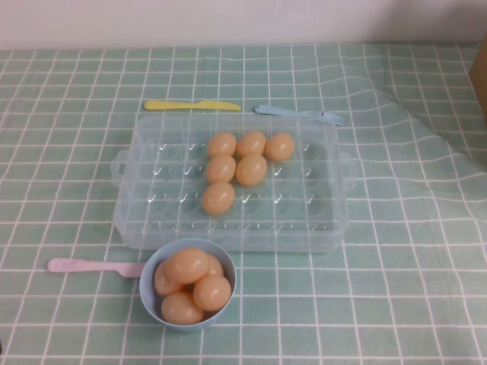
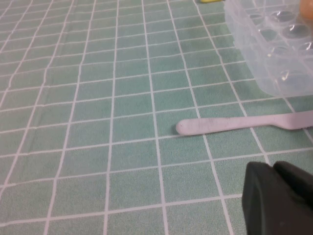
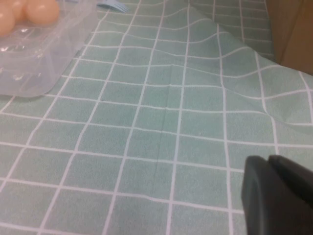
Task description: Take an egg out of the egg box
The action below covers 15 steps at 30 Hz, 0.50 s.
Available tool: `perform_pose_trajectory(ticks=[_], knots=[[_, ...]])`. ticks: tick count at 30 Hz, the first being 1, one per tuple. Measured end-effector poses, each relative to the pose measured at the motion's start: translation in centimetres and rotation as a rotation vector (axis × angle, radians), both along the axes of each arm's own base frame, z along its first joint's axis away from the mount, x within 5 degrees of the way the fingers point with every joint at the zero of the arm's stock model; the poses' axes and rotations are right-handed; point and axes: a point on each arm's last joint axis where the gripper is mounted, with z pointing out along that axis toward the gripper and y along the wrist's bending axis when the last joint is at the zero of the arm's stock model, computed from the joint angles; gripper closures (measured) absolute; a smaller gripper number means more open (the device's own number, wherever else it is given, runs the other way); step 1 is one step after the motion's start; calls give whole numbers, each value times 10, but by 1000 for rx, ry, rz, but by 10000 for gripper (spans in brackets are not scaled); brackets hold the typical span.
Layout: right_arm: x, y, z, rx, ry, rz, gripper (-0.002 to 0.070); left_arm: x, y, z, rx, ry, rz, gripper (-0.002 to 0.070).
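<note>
My left gripper (image 2: 279, 198) and right gripper (image 3: 276, 193) both sit low over the green checked tabletop (image 1: 411, 266), nearest me and outside the high view; the jaws of both are shut. Small round light-blue bowl (image 1: 150, 298) already holds several eggs. Behind it, six remain in the clear plastic egg box (image 1: 152, 190); nearest pale orange egg (image 1: 218, 198) looks untouched, so I judge this pick not started.

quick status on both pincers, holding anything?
Left pincer: low over the tablecloth by the pink knife, holding nothing; shut.
Right pincer: over bare tablecloth, holding nothing; shut too.
</note>
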Motion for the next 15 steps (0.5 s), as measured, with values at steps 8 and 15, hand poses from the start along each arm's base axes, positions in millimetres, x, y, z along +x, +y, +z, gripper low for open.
perform_pose_trajectory(ticks=[8,15], knots=[[0,0,0,0,0,0,694,0,0,0,0,0,0,678],[0,0,0,7,-2,0,694,0,0,0,0,0,0,678]])
